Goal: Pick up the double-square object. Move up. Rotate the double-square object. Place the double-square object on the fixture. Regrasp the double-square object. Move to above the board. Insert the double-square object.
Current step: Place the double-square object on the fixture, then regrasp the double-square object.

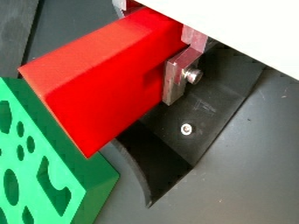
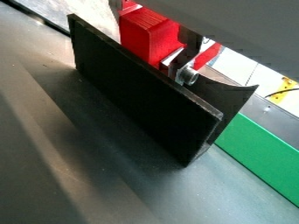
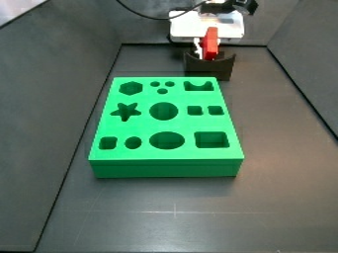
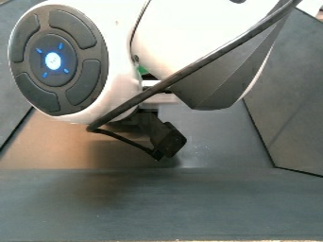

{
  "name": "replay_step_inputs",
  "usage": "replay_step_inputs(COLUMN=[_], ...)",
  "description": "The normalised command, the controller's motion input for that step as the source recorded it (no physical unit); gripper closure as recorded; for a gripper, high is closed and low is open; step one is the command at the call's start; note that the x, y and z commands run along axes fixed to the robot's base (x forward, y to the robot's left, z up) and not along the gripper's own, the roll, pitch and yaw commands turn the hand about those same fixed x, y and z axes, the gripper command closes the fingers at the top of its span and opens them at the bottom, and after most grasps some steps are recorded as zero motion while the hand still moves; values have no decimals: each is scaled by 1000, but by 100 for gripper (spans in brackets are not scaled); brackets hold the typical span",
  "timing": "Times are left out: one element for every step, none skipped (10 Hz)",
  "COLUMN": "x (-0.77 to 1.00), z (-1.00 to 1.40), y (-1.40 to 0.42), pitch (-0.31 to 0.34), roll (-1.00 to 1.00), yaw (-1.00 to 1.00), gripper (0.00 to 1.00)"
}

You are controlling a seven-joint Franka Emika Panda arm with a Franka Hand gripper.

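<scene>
Item: hand [image 1: 187,61] of the single arm. Positioned at the far end of the table [image 3: 284,148], directly over the fixture [image 3: 211,67]. Closed on the double-square object [image 1: 100,83]; silver finger [image 1: 177,77] with screw pressed flat against the red side in a wrist view, block seated between the plates in both wrist views.

Item: double-square object. Bright red, elongated. Held in the hand, above and just at the fixture; seen in a side view [image 3: 209,43] as an upright red bar, long axis running roughly vertical, lower end reaching down toward the fixture's top. Contact between block and fixture not resolvable: touching or just apart, cannot tell.

Item: fixture. Dark block, curved notch visible in a wrist view [image 2: 176,109] just below the clamped block. Standing just beyond the far edge of the board [image 3: 165,124], near but apart from it.

Item: board. Green slab with shaped cut-outs, mid-table, nearer the camera than the hand in a side view; a corner visible beside the fixture in a wrist view [image 1: 47,175].

Judgement on stage: placing on the fixture, or regrasping there; insertion not yet done, board holes all unfilled.

Governing relation for the coming move: block's long axis at an angle to the hand's slanted reach, fixture straight beneath, board off to one side across the table. Remaining side view largely blocked by the arm's white casing [image 4: 127,66]; nothing of the grasp legible there.
</scene>
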Motion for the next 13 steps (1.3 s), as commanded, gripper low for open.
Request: replay_step_inputs(x=[0,0,-7,-23,-31,-38,-36,-32,-29,-25,-80,-81,-118], z=[0,1000,1000,1000,1000,1000,815,694,384,261,1000,1000,1000], y=[0,0,-1,-1,-7,-5,0,2,4,5,-966,-974,-971], pitch=[0,20,24,29,35,43,59,64,74,75,64,63,49], roll=[0,-63,-58,-34,0,20,31,35,41,43,1000,1000,1000], yaw=[0,36,40,40,29,23,12,5,-10,-17,24,24,22], gripper=[0,0,0,0,0,0,0,0,0,0,0,0,0])
